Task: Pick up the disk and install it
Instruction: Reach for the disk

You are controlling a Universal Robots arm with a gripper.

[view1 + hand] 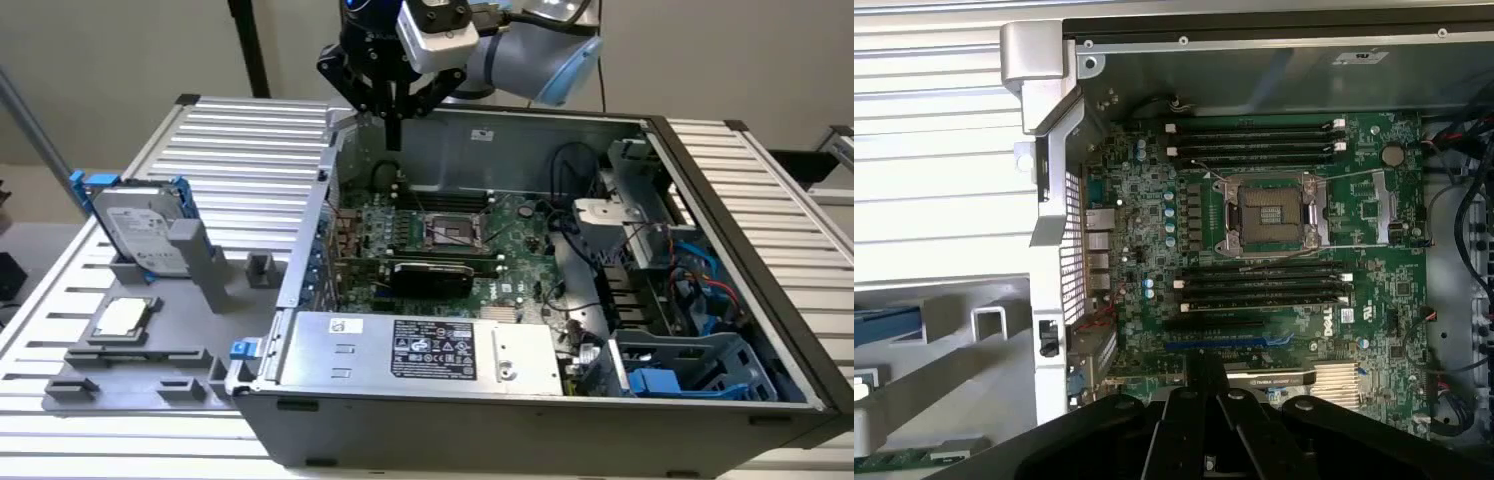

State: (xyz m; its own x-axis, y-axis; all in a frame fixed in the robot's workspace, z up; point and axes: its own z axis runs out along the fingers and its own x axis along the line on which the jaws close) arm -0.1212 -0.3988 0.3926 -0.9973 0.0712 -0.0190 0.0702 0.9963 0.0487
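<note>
Blue-framed silver disk [139, 232], green motherboard [515, 234]

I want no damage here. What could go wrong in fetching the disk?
1. The gripper hangs above the open case, near its side wall; travelling to the disk, it could clip that wall.
2. The disk leans in a grey stand; a poor grasp might tip it onto the chip nearby.
</note>
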